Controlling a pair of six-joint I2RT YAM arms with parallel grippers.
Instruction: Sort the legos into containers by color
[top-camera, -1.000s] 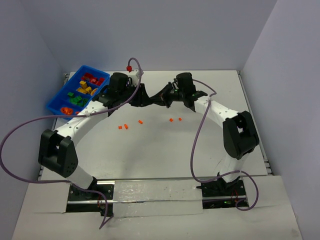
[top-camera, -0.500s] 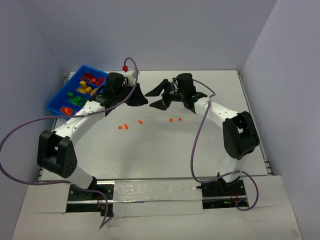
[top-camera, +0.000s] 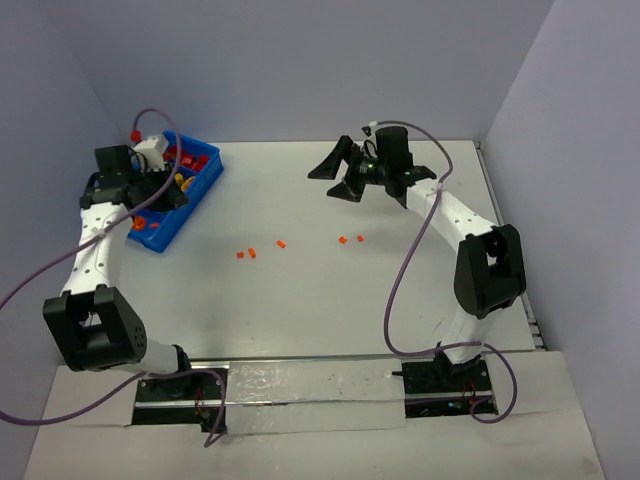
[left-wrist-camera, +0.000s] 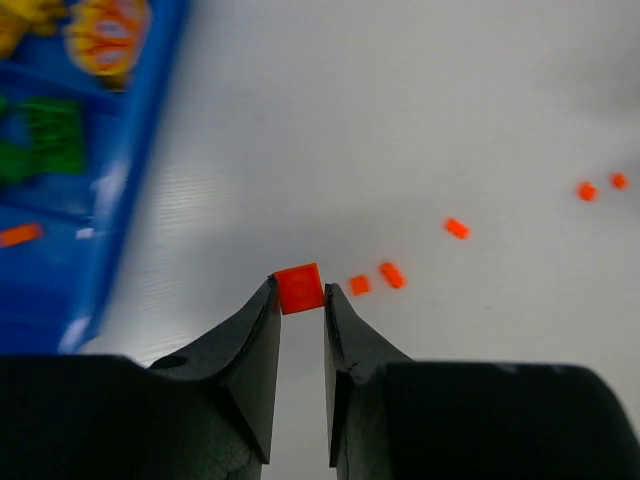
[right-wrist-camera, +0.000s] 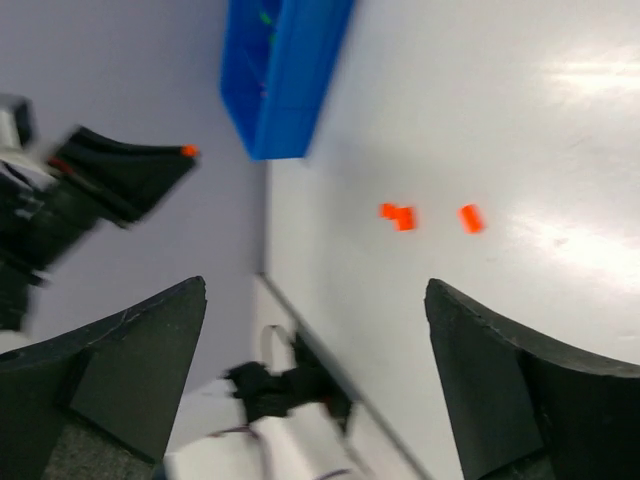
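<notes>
Right by the blue bin (left-wrist-camera: 120, 190), your left tool (left-wrist-camera: 300, 295) is pinching one small orange brick (left-wrist-camera: 299, 288) at its very tips. Move it level over the compartment with the orange pieces (left-wrist-camera: 105, 30) before you let go. Your right tool (right-wrist-camera: 315, 290) is spread wide and empty.

Soft, even light fills the scene, shadows faint on the white tabletop (top-camera: 300, 300); glare streaks it in the right wrist view, where motion blur smears the blue bin (right-wrist-camera: 285, 70).
</notes>
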